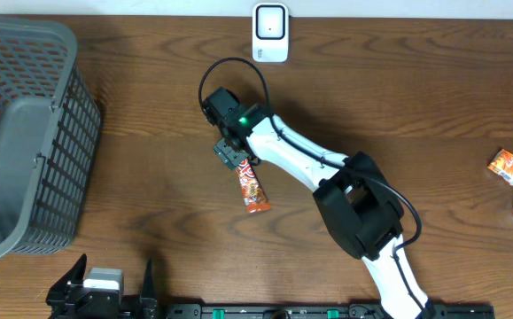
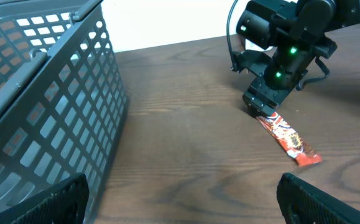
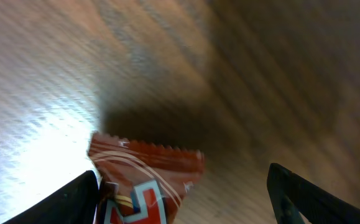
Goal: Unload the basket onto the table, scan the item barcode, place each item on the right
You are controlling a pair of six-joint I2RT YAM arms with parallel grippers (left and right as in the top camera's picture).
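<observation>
The red snack packet [image 1: 252,189] lies flat at the middle of the table [image 1: 150,204], well apart from the white scanner [image 1: 269,33] at the far edge. The right gripper [image 1: 232,156] stands over the packet's far end, fingers spread wide either side, not clamped. The left gripper [image 2: 183,202] hangs wide at the near edge by the grey basket [image 1: 26,133]

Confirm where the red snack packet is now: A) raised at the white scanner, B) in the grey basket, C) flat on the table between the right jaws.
C: the red snack packet lies on the wooden table, one end between the right arm's open jaws.
</observation>
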